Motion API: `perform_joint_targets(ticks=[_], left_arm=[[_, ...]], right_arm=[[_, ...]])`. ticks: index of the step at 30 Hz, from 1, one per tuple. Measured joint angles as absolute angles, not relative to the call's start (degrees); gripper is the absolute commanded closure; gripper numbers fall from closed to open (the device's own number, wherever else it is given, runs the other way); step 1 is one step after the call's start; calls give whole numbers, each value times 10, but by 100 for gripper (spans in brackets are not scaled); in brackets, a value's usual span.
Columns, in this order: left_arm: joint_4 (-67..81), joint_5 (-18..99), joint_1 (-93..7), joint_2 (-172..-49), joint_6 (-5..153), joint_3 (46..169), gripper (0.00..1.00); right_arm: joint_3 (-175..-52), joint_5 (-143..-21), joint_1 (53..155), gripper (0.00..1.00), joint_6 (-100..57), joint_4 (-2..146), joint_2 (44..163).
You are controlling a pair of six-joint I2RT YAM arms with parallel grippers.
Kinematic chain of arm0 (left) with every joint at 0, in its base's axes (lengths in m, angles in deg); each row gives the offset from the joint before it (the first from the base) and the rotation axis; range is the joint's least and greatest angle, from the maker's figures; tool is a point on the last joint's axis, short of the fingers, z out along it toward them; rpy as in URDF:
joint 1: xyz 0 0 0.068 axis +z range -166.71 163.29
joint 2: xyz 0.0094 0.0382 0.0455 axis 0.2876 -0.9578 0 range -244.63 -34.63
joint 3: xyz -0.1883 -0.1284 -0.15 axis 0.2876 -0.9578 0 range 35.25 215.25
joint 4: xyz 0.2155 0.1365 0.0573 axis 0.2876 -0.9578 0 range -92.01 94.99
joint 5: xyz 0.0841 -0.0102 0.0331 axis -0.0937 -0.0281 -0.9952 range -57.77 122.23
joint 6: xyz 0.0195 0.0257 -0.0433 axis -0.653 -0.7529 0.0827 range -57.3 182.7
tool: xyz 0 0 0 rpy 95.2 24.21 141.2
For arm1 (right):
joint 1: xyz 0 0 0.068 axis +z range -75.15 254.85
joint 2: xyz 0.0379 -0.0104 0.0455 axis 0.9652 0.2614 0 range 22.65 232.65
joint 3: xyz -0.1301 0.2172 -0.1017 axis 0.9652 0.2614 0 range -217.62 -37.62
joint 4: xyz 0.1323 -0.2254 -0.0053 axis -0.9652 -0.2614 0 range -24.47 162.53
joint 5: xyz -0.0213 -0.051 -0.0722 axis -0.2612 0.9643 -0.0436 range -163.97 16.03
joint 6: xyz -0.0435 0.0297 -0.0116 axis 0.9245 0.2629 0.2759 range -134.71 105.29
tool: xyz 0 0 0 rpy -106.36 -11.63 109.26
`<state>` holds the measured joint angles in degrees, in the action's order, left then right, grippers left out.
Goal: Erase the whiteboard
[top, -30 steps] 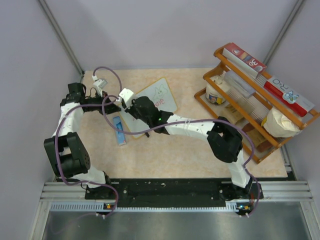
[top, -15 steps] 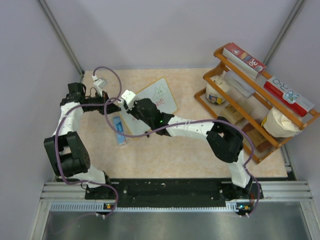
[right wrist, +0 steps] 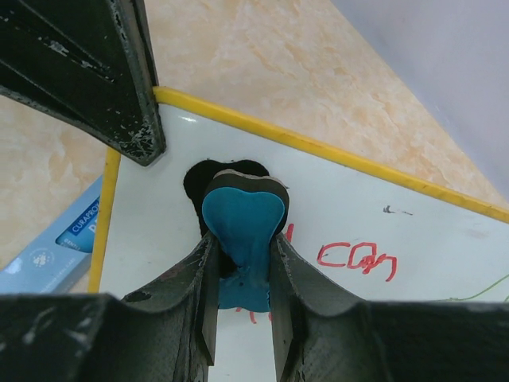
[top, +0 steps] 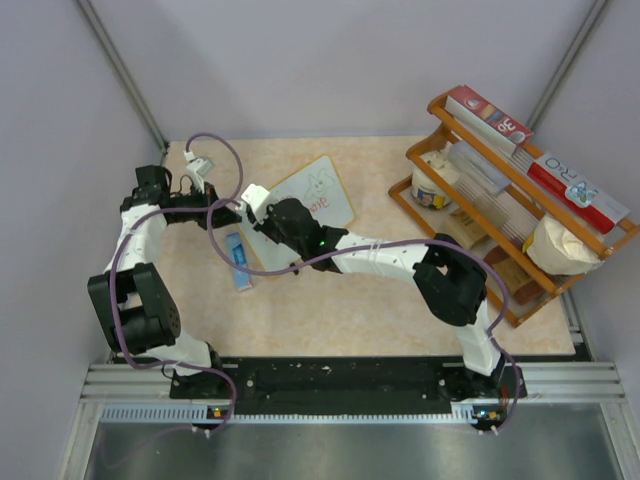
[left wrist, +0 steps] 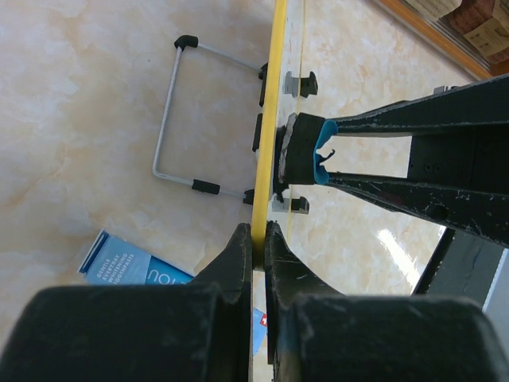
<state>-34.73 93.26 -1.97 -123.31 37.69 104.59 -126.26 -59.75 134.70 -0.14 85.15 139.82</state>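
Note:
The whiteboard (top: 325, 187) stands tilted at the back left of the table, with red writing (right wrist: 358, 259) and a green drawing on its face. My left gripper (top: 231, 207) is shut on its yellow frame edge (left wrist: 271, 103), the jaws pinching it (left wrist: 256, 235). My right gripper (top: 266, 212) is shut on the blue-black eraser (right wrist: 242, 219) and presses it on the board's face (right wrist: 413, 223) near the left edge, left of the red writing. The eraser also shows in the left wrist view (left wrist: 305, 151), flat against the board.
A narrow blue box (top: 238, 260) lies on the table under the board's near corner. The board's wire stand (left wrist: 169, 119) rests on the table behind it. A wooden rack (top: 470, 215) with boxes, a cup and a bag fills the right side.
My right gripper with the eraser shifted slightly right along the board, then back left. The left gripper and the board stayed where they were.

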Motion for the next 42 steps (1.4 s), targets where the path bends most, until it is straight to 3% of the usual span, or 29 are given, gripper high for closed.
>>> perform_joint_targets(ticks=[42], left_arm=[[-347, 935, -20, -1234, 374, 1046, 100]], right_arm=[[-1327, -599, 1328, 100, 8, 772, 1406]])
